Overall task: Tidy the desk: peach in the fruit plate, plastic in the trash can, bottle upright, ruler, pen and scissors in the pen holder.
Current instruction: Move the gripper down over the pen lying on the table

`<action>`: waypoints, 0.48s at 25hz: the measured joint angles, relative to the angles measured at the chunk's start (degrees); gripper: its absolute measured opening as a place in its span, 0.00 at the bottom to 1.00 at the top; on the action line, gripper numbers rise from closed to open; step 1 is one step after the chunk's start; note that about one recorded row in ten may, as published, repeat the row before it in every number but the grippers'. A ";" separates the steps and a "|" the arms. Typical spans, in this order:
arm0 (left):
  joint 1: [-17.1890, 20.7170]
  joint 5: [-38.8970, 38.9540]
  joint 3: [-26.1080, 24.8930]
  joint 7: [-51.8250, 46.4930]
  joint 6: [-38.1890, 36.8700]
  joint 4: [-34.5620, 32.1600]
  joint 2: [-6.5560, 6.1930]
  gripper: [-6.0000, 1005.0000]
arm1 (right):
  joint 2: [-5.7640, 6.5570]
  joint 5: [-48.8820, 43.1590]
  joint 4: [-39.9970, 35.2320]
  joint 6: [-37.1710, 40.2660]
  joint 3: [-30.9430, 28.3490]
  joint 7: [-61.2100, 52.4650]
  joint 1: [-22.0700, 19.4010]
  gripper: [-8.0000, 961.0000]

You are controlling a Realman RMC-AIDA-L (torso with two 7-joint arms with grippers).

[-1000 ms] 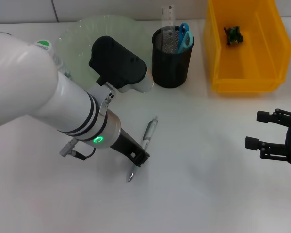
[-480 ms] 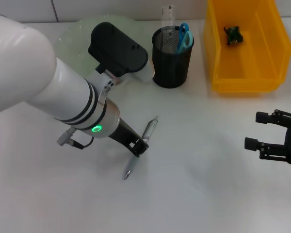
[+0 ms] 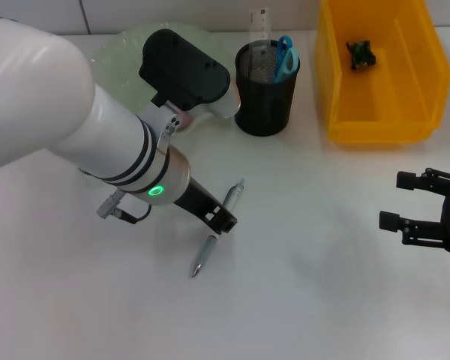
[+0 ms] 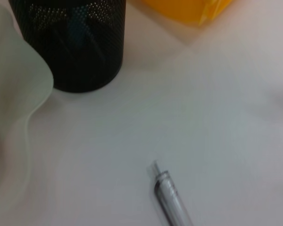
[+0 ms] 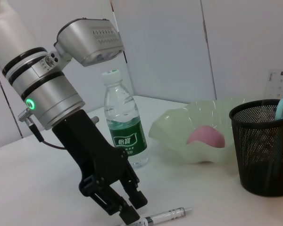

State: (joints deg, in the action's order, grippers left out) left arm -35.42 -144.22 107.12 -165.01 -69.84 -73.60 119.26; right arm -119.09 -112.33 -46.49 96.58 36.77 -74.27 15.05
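Note:
A silver pen (image 3: 208, 253) lies on the white desk, also seen in the left wrist view (image 4: 172, 202). My left gripper (image 3: 219, 222) is low over the pen's middle, its jaws slightly apart astride the pen (image 5: 167, 216). The black mesh pen holder (image 3: 265, 94) holds the ruler (image 3: 260, 22) and blue scissors (image 3: 285, 56). The pink peach (image 5: 206, 136) lies in the green glass fruit plate (image 5: 177, 134). The water bottle (image 5: 125, 129) stands upright. Green plastic (image 3: 360, 54) lies in the yellow bin (image 3: 337, 82). My right gripper (image 3: 427, 211) is open and parked at the right.
My left arm hides the bottle and much of the fruit plate (image 3: 124, 45) in the head view. The pen holder (image 4: 70, 47) stands just beyond the pen, and the yellow bin is to its right.
My left gripper has moved along the pen toward its middle and slightly to the right. The pen lies about where it was. The right arm has not moved.

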 joint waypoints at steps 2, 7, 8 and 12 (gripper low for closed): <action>-0.11 0.73 0.04 0.00 0.69 0.30 0.00 0.35 | 0.00 0.00 0.00 0.00 0.00 0.00 0.02 0.87; -0.50 1.98 -0.03 0.02 1.66 0.89 0.00 0.35 | 0.00 0.00 0.00 0.00 0.05 -0.08 0.14 0.87; -0.71 2.00 0.11 0.03 1.70 1.36 0.01 0.35 | 0.00 0.00 -0.02 0.00 0.05 -0.16 0.16 0.87; -1.40 2.00 0.71 0.09 1.78 3.09 0.00 0.35 | 0.00 0.00 -0.08 0.00 0.06 -0.41 0.16 0.87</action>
State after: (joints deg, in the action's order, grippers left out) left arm -36.83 -142.21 107.83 -164.93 -68.06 -70.51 119.27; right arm -119.09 -112.33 -46.58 96.59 36.83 -74.68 15.21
